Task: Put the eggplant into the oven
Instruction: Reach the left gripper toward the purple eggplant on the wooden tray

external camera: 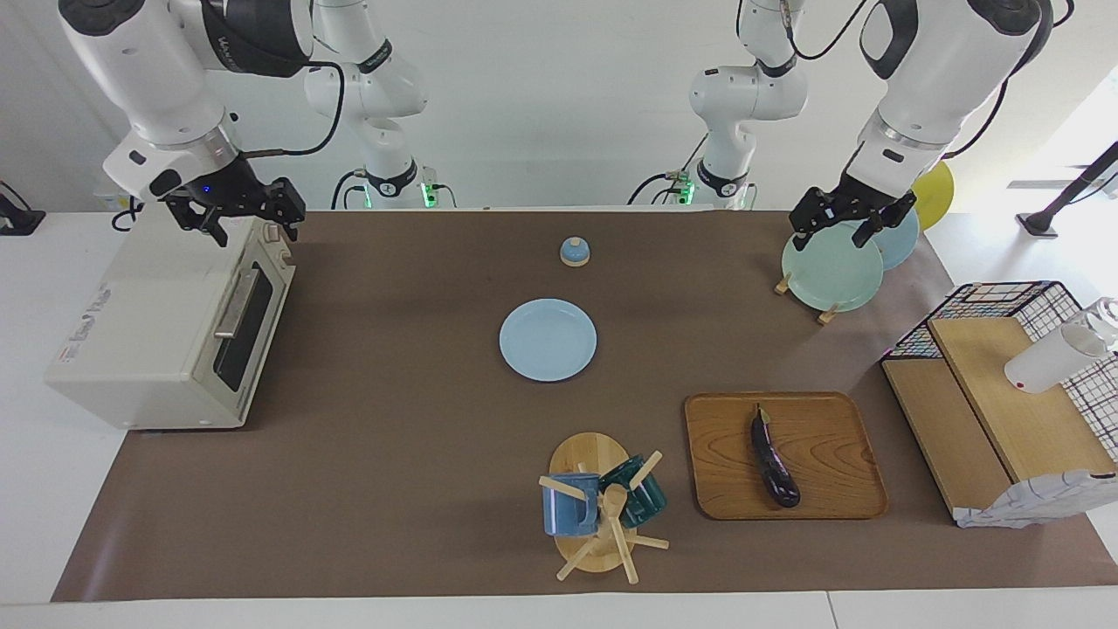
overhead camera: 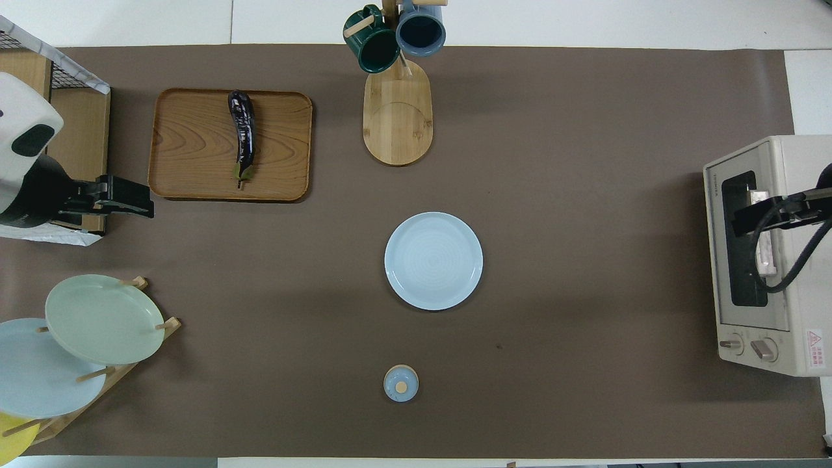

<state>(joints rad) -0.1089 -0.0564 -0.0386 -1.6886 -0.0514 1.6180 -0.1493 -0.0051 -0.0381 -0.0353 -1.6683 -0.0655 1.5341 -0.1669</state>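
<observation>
A brown-covered surface [external camera: 393,437] stretches before two white robot arms, with the job of putting the eggplant in the oven not yet begun, as far as the scene shows. The boxy cream-white toaster oven [external camera: 166,336] with its dark glass door and metal bar handle sits at the right arm's end of the surface, its door closed, so opening it looks like the first step left. The rounded rectangular wooden tray [external camera: 821,476] lies toward the left arm's end, farther from the robots than the round pale-blue plate [external camera: 548,340] at mid-surface. On that tray rests the slim, glossy dark purple-black eggplant [external camera: 773,463], untouched, its thin stem end pointing toward the robots. Beside the tray stands an oval wooden mug stand [external camera: 594,502] hung with a blue and a dark green mug.

The right claw [external camera: 240,214] hangs over the oven's top edge above the door, fingers spread and empty. The left claw [external camera: 852,218] hangs between the tray and the pale-green plate [external camera: 830,266] propped in a wooden rack, likewise released and holding nothing, well apart from the eggplant. A small blue knob-topped lid [external camera: 574,252] sits nearest the robots. Everything remains to do: open the door, lift the eggplant, carry it over, set it inside.
</observation>
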